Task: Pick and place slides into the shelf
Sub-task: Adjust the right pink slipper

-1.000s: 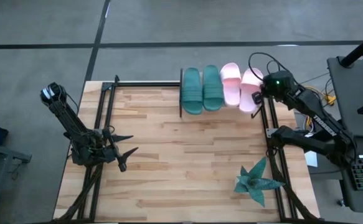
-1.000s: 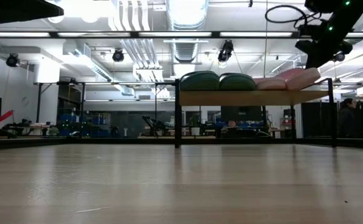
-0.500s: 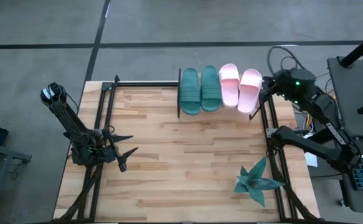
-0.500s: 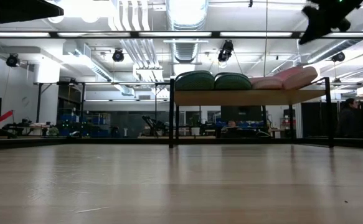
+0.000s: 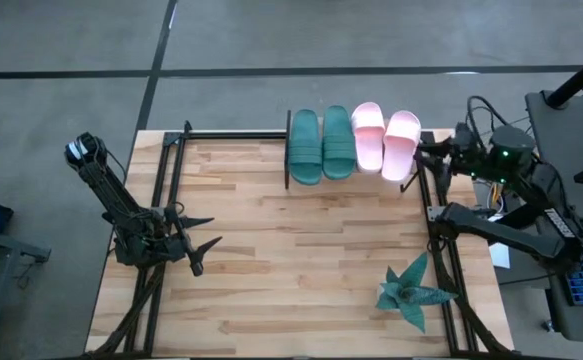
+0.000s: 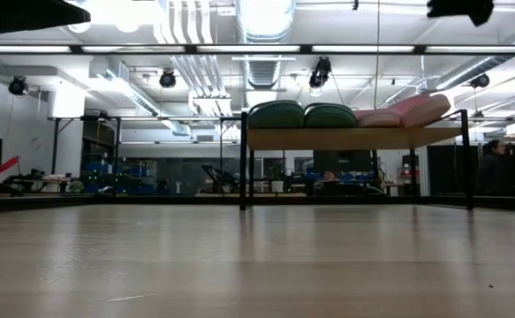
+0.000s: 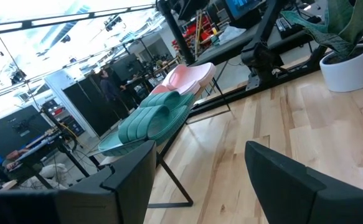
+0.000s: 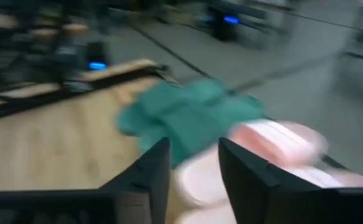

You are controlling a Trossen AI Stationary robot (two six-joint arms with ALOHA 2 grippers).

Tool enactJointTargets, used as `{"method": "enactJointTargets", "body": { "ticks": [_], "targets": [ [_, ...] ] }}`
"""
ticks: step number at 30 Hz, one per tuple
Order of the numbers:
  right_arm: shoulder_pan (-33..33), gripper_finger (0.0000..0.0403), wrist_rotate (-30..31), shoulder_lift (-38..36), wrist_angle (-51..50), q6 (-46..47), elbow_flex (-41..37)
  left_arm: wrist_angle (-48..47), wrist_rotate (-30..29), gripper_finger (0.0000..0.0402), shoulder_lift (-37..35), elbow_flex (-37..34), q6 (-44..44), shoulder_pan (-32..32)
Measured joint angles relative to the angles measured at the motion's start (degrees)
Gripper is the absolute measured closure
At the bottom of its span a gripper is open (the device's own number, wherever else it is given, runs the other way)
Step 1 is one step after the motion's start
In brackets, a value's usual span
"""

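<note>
right gripper [image 5: 433, 153] – empty, jaws apart, backing off | last pink slide [image 5: 402, 144] now tilted on shelf [image 6: 354, 138] | left gripper [image 5: 203, 252] – parked, open | looks done

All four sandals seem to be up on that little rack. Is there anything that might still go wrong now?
Two things, possibly. The outer pink slide lies tilted on the shelf, its end over the edge, so it may slip off. The right tool, empty and open, is close beside that slide and the shelf's upright, so a careless move might bump either. The left tool waits far off.
</note>
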Motion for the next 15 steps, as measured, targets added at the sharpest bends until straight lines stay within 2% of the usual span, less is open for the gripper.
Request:
{"method": "enactJointTargets", "body": {
  "ticks": [3,5,8,15],
  "targets": [
    [2.3,0.0253,-6.1,0.0,2.5,0.1,0.0,0.0,0.0,0.0171,0.0,0.0,0.0,0.0],
    [3.9,0.0238,-7.8,0.4,4.6,1.1,0.0,0.0,0.0,0.0171,0.0,0.0,0.0,0.0],
    [6.3,0.0225,-7.9,1.7,7.8,1.8,0.0,0.0,0.0,0.0171,0.0,0.0,0.0,0.0],
    [10.5,0.0223,-7.8,6.8,16.2,-0.8,-0.1,0.0,0.0,0.0171,0.0,0.0,0.0,0.0]
  ]
}}
